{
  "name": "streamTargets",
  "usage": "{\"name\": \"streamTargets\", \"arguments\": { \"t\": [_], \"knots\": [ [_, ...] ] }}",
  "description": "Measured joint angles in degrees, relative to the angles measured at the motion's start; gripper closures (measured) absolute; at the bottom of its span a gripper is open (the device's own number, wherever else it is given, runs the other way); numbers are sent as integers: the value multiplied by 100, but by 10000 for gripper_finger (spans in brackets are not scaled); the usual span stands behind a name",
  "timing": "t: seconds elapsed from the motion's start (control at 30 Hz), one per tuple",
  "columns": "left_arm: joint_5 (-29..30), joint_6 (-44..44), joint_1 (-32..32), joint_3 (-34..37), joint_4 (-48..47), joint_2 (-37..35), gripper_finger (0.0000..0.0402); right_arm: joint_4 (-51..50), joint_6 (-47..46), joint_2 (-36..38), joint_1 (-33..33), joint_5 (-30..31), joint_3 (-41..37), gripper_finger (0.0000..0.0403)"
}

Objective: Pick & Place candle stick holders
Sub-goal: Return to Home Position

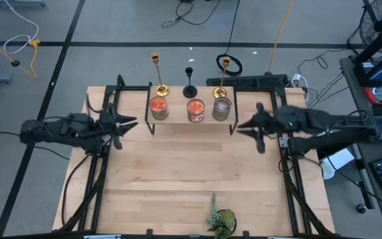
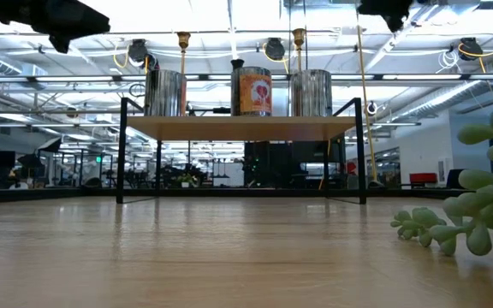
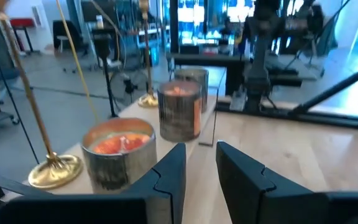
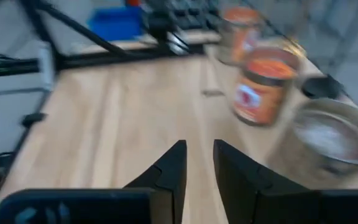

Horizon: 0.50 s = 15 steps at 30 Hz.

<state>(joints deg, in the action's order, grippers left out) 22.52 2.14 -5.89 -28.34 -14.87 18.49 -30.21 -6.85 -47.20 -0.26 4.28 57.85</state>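
Left hand [image 1: 126, 125] hovers above the left part of the tabletop [image 1: 178, 172], just beside the shelf's left end. Its fingers are a narrow gap apart and hold nothing.

Shelf [image 1: 178, 114], on black legs, sits at the far middle of the tabletop. All three candlestick holders are upright in its back row:
- Left gold holder [image 1: 156, 74], behind an orange jar candle [image 1: 158, 106].
- Black holder [image 1: 190, 83], the shorter one, behind a second orange jar candle [image 1: 195, 110].
- Right gold holder [image 1: 223, 76], behind the grey jar candle [image 1: 221, 108].

The jars form the front row, each near its holder.

A small green plant [image 1: 220, 220] is at the tabletop's near edge, well apart from the shelf.

Right hand [image 1: 249, 127] hovers off the shelf's right end. Its fingers are slightly parted and empty.
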Motion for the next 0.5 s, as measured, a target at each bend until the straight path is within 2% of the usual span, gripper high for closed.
{"name": "streamTargets", "arguments": {
  "t": [0.17,0.3,0.5],
  "knots": [
    [4,-392,0,257,9,-664,309,1619,305,1089,519,-7,-1729,328],
    [-25,-636,0,883,455,-1165,309,2470,300,1830,598,-23,-2795,332],
    [-148,-330,0,1688,603,-1671,309,3668,138,2744,598,-791,-4094,343]
  ]
}}
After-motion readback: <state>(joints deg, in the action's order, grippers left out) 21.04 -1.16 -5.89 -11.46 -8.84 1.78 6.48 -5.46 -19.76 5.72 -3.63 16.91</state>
